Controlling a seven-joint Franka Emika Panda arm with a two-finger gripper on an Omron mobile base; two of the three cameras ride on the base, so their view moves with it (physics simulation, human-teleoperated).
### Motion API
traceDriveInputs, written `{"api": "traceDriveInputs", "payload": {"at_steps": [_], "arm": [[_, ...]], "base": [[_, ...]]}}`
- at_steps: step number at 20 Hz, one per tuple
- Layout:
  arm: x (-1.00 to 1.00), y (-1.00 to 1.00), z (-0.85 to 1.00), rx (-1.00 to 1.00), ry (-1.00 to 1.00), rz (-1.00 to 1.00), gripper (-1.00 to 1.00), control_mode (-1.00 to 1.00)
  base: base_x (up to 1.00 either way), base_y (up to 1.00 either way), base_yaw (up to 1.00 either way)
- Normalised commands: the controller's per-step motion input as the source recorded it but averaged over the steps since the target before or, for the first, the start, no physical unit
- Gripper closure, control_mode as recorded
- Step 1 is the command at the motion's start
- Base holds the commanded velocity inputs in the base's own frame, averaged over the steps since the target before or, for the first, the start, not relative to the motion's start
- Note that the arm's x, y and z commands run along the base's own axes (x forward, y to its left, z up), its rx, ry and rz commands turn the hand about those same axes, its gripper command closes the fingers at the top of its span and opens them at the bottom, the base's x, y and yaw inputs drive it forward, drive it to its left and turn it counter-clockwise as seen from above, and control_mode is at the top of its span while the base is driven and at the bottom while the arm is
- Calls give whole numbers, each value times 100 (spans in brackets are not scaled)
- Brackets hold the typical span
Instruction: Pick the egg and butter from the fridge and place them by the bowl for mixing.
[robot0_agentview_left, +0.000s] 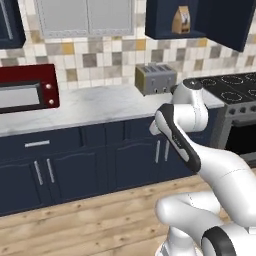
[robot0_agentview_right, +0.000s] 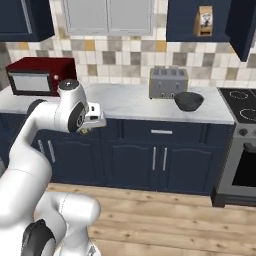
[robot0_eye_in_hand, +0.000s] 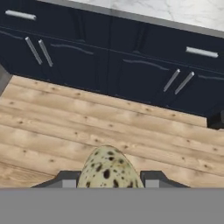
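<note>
The gripper (robot0_eye_in_hand: 108, 183) holds the egg (robot0_eye_in_hand: 109, 168) — a speckled tan ball pinched between its two dark finger tips (robot0_eye_in_hand: 65, 180) — out in front of the navy cabinets (robot0_eye_in_hand: 109, 57) and above the wood floor (robot0_eye_in_hand: 87, 127), most likely so the arm can carry it over to the bowl (robot0_agentview_right: 189, 100). The bowl sits on the white counter (robot0_agentview_right: 125, 102) just beside the toaster (robot0_agentview_right: 168, 82), well apart from the hand, so the egg has a way to go. The bottom of the egg is cut off in the hand view — and in the right base view the white hand (robot0_agentview_right: 92, 116) hides almost all of the egg.
</note>
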Motion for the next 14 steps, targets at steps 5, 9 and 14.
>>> {"api": "traceDriveInputs", "payload": {"at_steps": [5,9,14], "arm": [[0,0,0,0,0,0,100,100],[0,0,0,0,0,0,100,100],[0,0,0,0,0,0,100,100]], "base": [[67,-42,3],[65,-44,4],[63,-48,2]]}}
